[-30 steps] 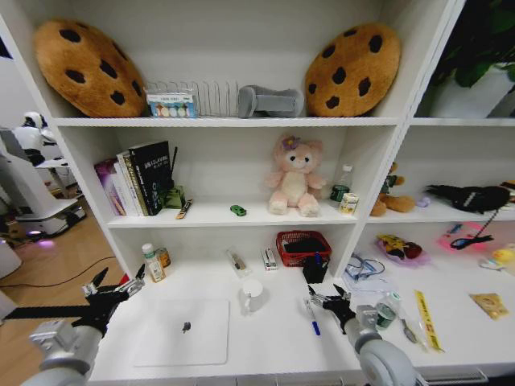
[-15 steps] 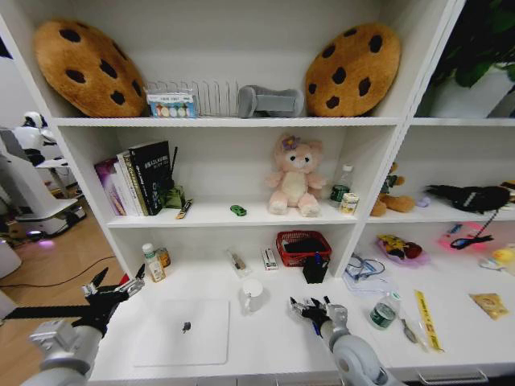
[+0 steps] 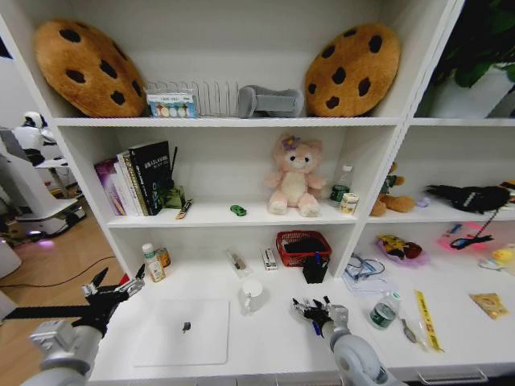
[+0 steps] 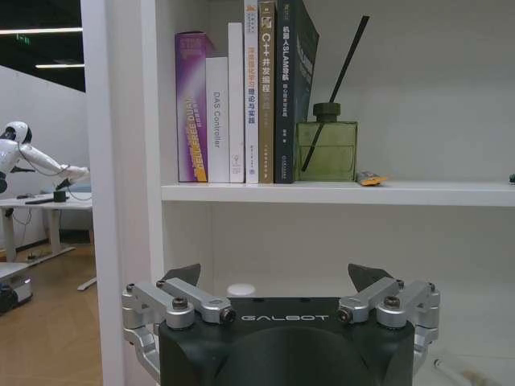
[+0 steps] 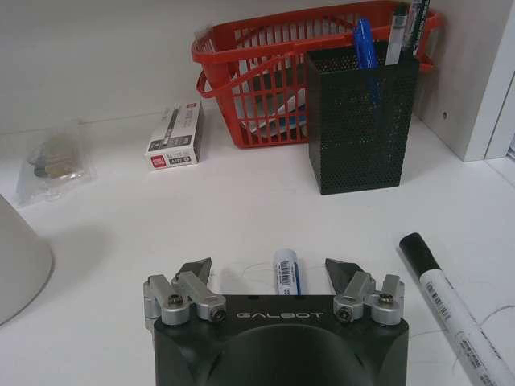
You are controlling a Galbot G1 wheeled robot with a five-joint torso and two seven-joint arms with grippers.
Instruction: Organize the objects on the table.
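Hovering low over the white surface (image 5: pixel 241 201), the right gripper (image 5: pixel 276 273) has its fingers spread, with a blue pen (image 5: pixel 286 272) lying between them, not yet pinched. Just ahead of it stands a black mesh pen holder (image 5: pixel 362 129), and behind that a red basket (image 5: pixel 249 88). A black-capped marker (image 5: pixel 451 301) lies beside the gripper. The left gripper (image 3: pixel 113 291) hangs spread and empty, away from the silver laptop (image 3: pixel 183 331).
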